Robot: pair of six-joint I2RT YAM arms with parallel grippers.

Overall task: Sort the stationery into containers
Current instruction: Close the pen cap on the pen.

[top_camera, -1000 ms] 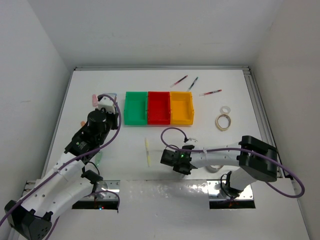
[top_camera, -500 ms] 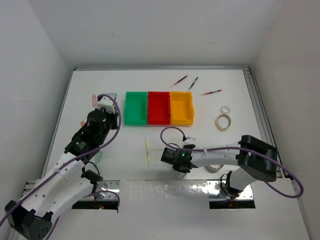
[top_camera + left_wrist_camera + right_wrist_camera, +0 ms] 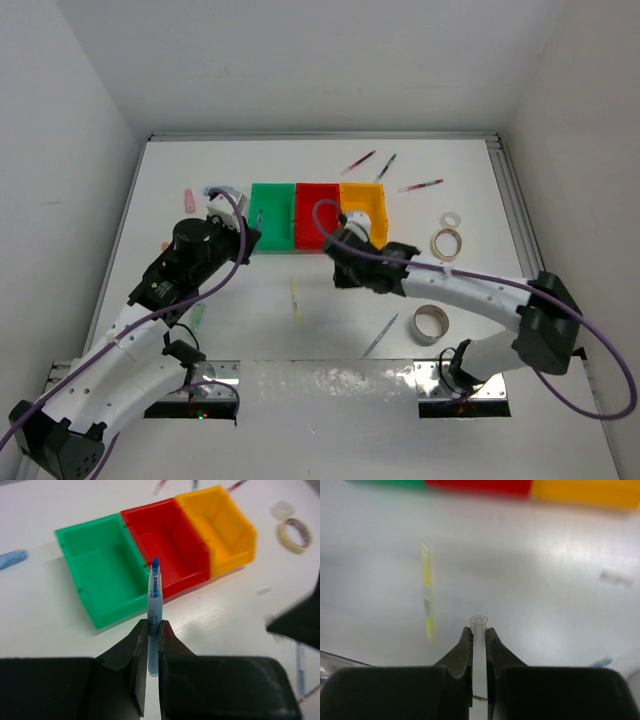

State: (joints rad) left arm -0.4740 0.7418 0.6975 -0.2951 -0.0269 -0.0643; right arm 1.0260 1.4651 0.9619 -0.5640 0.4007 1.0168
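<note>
My left gripper (image 3: 154,628) is shut on a blue pen (image 3: 154,597) that points at the wall between the green bin (image 3: 100,577) and the red bin (image 3: 167,547); the yellow-orange bin (image 3: 220,527) is on their right. In the top view this gripper (image 3: 247,228) hovers at the green bin's (image 3: 272,216) left front corner. My right gripper (image 3: 479,631) is shut on a clear pen (image 3: 479,622), above the table in front of the red bin (image 3: 317,215). A pale yellow pen (image 3: 296,301) lies to its left.
A dark pen (image 3: 381,335) and a tape roll (image 3: 431,323) lie at the front right. Two more tape rolls (image 3: 447,243) lie right of the bins, three pens (image 3: 386,167) behind them. A pink eraser (image 3: 188,200) and a green piece (image 3: 198,318) lie on the left.
My right gripper has risen from the table's front middle and moved back toward the bins with the clear pen. My left gripper has moved right to the green bin.
</note>
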